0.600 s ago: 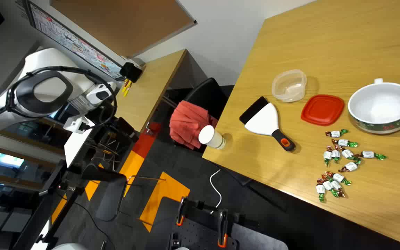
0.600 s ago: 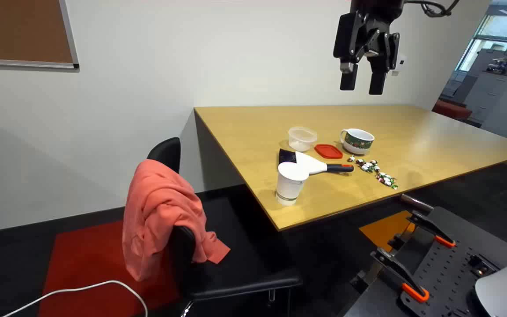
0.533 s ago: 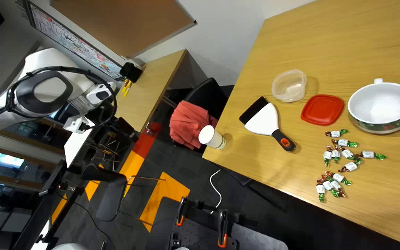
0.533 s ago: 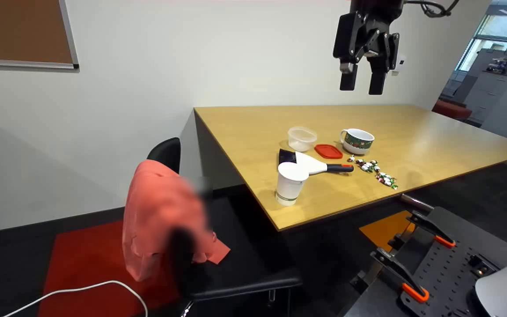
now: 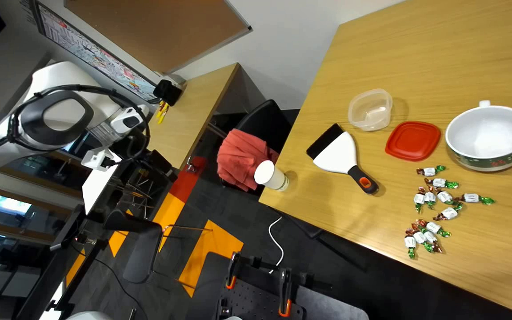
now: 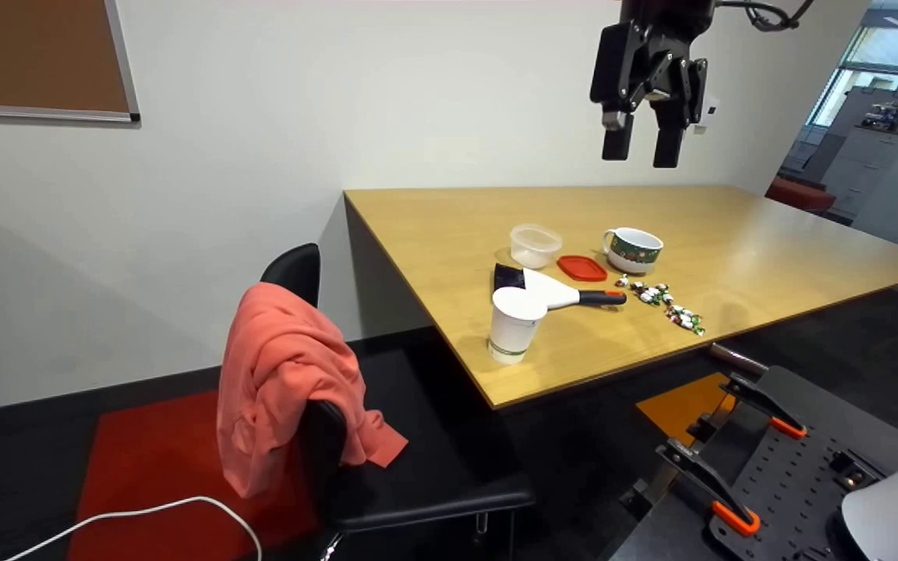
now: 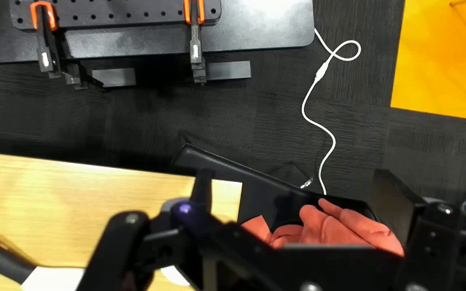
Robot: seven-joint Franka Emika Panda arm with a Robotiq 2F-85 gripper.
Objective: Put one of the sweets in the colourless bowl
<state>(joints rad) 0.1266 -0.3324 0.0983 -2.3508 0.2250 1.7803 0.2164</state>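
1. A black two-fingered gripper (image 6: 642, 148) hangs in the air in both exterior views, its fingers (image 6: 667, 146) spread well apart; a plain white wall (image 6: 449, 93) shows through the gap between them in an exterior view.
2. Below the gripper, the wrist view takes in a black padded chair (image 7: 273, 194) with a salmon-coloured cloth (image 7: 334, 230) draped over it, and a corner of a light wooden table (image 7: 83, 198).
3. Near that corner a white, tapered paper cup (image 6: 517, 323) stands upright on the wood.
4. Just past the cup lies a flat, fan-shaped hand tool (image 5: 337, 155) with a white body, a black front edge and a black handle with an orange inset.
5. Next is the colourless bowl (image 5: 370, 113), a small rounded tub of see-through plastic, standing with its mouth up.
6. Just beside the tub, a flat red lid (image 5: 413, 140) lies on the table.
7. Past the end of the hand tool's handle are the sweets (image 5: 445, 197), tiny pieces in white wrappers with green and brown twisted ends. They lie loose on the table, well apart from the colourless bowl, some of them touching; one is near the lid.
8. Farthest along stands a larger, opaque white bowl (image 5: 488, 133) with a side handle and a green patterned band.
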